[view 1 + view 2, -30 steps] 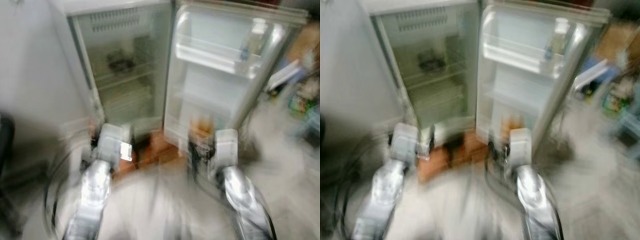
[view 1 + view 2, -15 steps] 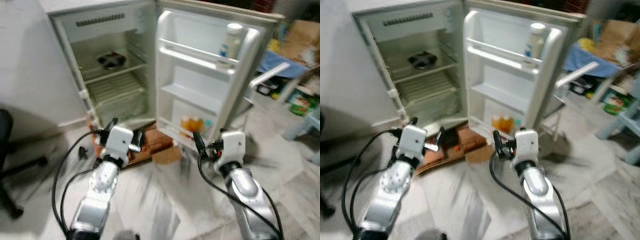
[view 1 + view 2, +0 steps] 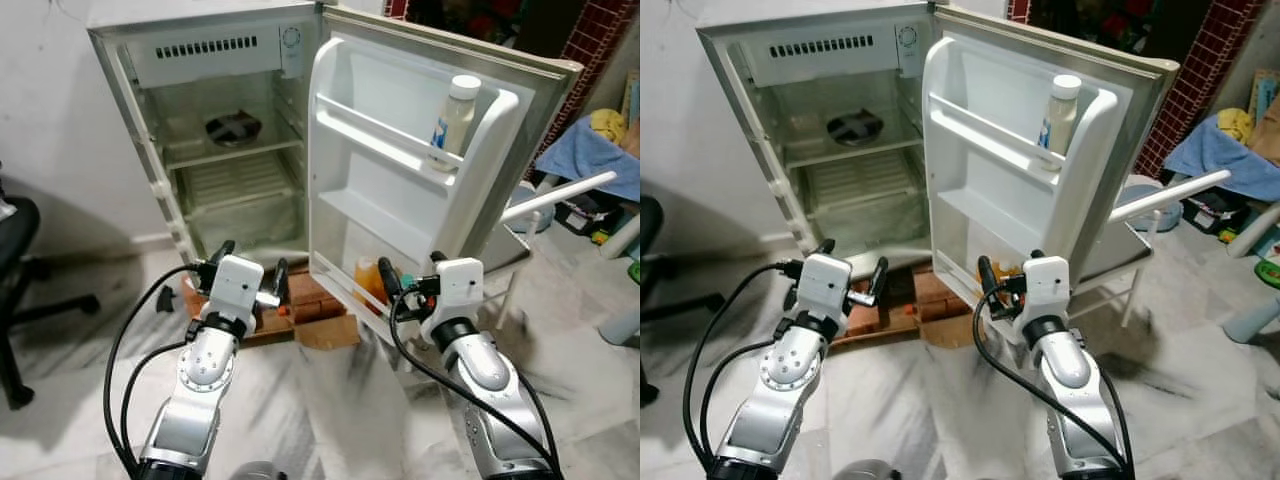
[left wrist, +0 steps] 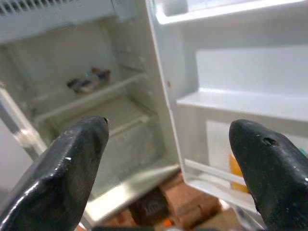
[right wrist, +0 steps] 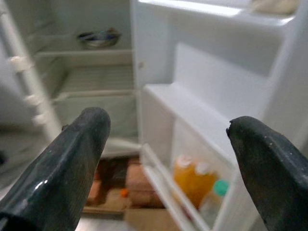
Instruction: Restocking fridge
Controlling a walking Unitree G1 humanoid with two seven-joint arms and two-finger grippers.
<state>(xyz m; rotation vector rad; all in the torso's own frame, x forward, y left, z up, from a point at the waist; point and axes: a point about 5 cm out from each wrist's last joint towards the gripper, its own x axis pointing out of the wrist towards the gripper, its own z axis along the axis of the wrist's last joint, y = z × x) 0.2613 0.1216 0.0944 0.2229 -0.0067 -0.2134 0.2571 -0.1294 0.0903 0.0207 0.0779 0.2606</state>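
Note:
A small white fridge (image 3: 215,45) stands open, its door (image 3: 400,185) swung out to the right. A dark bowl (image 3: 232,127) sits on the upper inner shelf. A white bottle (image 3: 455,110) stands in the door's top rack, and orange bottles (image 3: 368,277) stand in its bottom rack. My left gripper (image 3: 252,268) hangs open and empty in front of the fridge's lower edge. Facing the door's bottom rack, my right gripper (image 3: 410,270) is also open and empty, a short way from the orange bottles (image 5: 192,180).
The fridge rests on bricks and boards (image 3: 310,295), with a piece of cardboard (image 3: 330,330) on the marble floor. A black office chair (image 3: 15,240) stands at the left. A white chair (image 3: 560,195) and a blue cloth (image 3: 590,155) are behind the door on the right.
The whole picture has shifted and gone from blurred to sharp as the camera moved. Both arms have moved a short way with fingers apart.

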